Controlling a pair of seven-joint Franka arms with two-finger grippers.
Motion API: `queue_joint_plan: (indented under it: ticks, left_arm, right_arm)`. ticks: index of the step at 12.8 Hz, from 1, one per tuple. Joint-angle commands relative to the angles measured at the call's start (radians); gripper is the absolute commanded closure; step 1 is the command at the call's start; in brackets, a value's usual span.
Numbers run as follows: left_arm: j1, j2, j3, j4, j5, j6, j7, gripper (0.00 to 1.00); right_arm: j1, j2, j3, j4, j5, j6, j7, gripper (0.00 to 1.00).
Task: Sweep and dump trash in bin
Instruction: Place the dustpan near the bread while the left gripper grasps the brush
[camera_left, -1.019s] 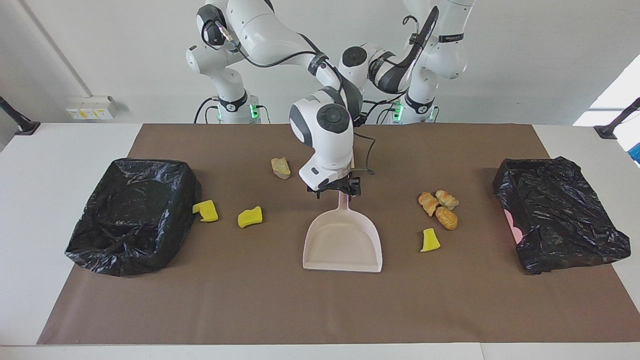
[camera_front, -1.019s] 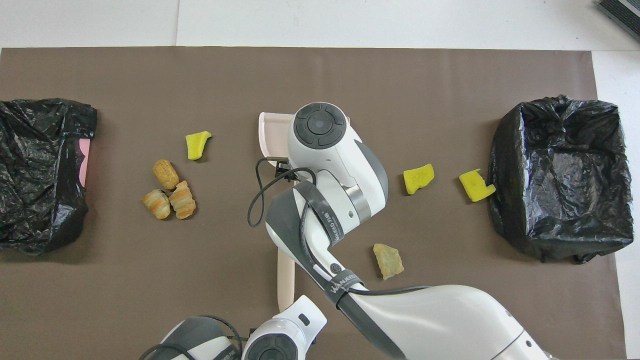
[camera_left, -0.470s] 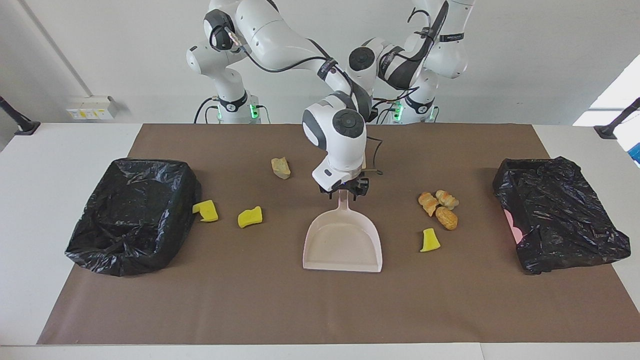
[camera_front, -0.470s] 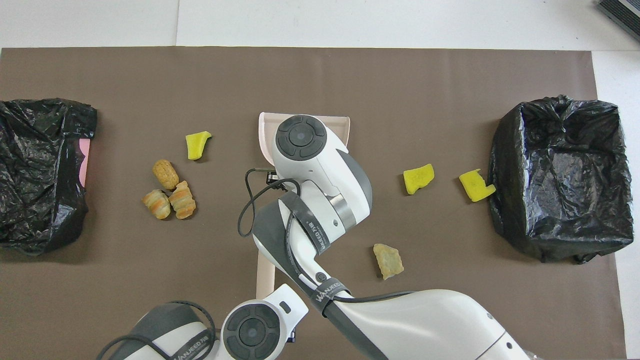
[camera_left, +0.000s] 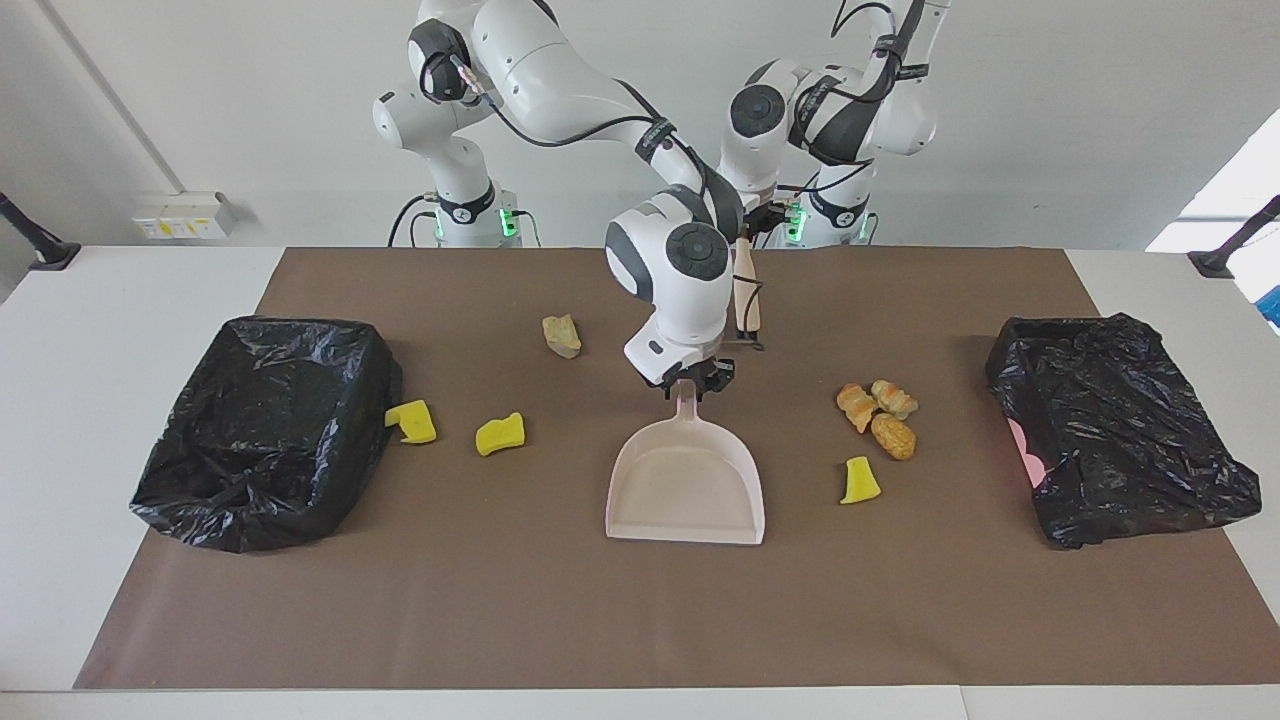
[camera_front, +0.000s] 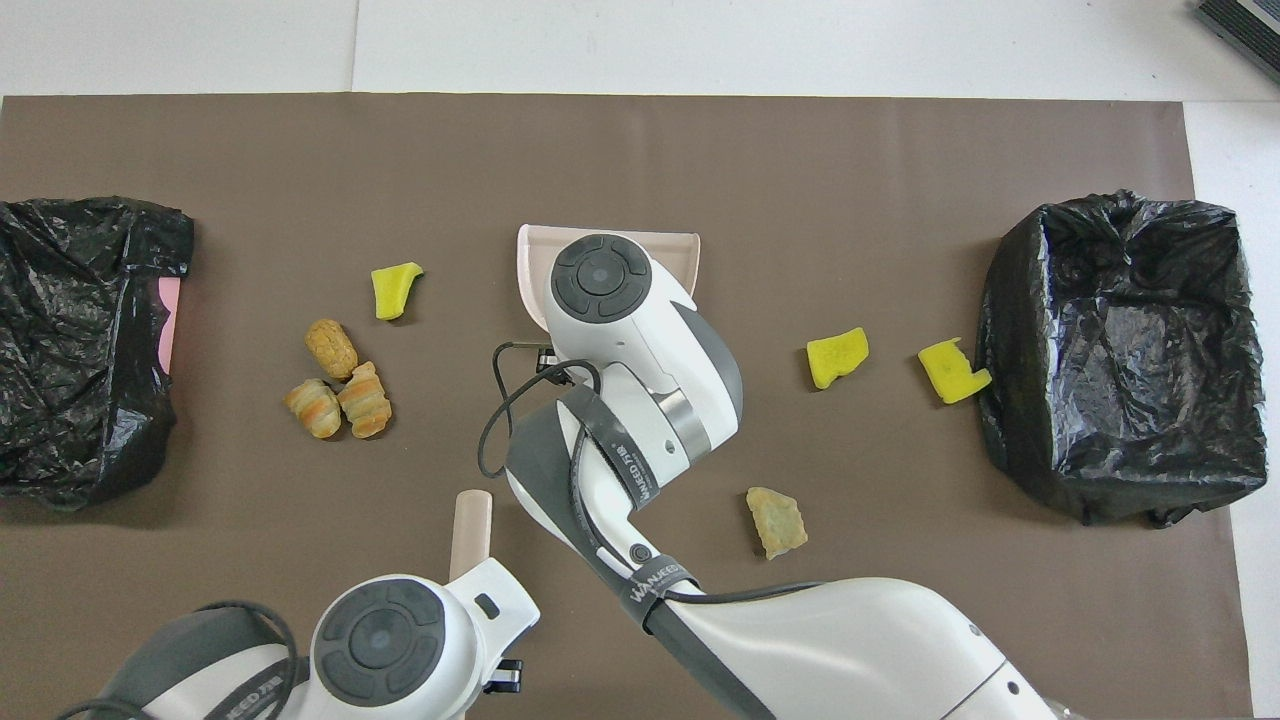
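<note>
Brown paper sheet (camera_left: 640, 620) over white table (camera_left: 100, 300), grey wall, left pincer (camera_left: 745, 262) pinching brush handle (camera_left: 746, 290).

dustpan (camera_left: 686, 483) pink | scraps (camera_left: 499, 434) yellow, tan | bin liners (camera_left: 262, 428) black | mat (camera_left: 640, 610) brown

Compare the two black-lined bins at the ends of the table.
The bin at the right arm's end gapes wide, its hollow visible; the bin at the left arm's end shows pink through a gap in its liner. Two yellow scraps lie beside the first, none beside the second. Both wear crinkled black liners.
</note>
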Motion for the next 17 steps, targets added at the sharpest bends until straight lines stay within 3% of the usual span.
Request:
queue_joint_plan:
  ticks: [1,2,3,9,11,13,15,17]
  left_arm:
    - [0.127,-0.076,-0.007,0.029,-0.011,-0.125,0.086,1.00]
    - [0.188,-0.073,-0.007,0.057,-0.007,-0.158,0.108,1.00]
    - [0.249,-0.069,-0.007,0.080,0.001,-0.169,0.119,1.00]
    - [0.613,0.065,-0.007,0.207,0.099,-0.121,0.284,1.00]
    - [0.691,0.095,-0.007,0.218,0.121,-0.005,0.329,1.00]
    - [0.767,0.099,-0.007,0.217,0.119,0.033,0.454,1.00]
    - [0.784,0.147,-0.007,0.215,0.125,0.079,0.512,1.00]
    - [0.781,0.168,-0.007,0.207,0.131,0.100,0.554,1.00]
  right_arm:
    - [0.001,-0.015,-0.001,-0.027,0.020,-0.006,0.018,0.62]
    - [0.002,-0.017,-0.001,-0.022,0.018,-0.016,0.019,0.88]
    - [0.004,-0.018,-0.001,-0.021,0.002,-0.020,0.009,1.00]
    - [-0.008,-0.090,-0.001,-0.024,0.001,-0.056,-0.344,1.00]
    - [-0.047,-0.135,-0.003,-0.041,-0.003,-0.090,-0.628,1.00]
    - [-0.089,-0.179,-0.003,-0.076,-0.003,-0.113,-0.900,1.00]
    - [-0.117,-0.210,-0.012,-0.081,-0.026,-0.199,-1.136,1.00]
    - [-0.134,-0.230,-0.009,-0.084,-0.122,-0.251,-1.293,1.00]
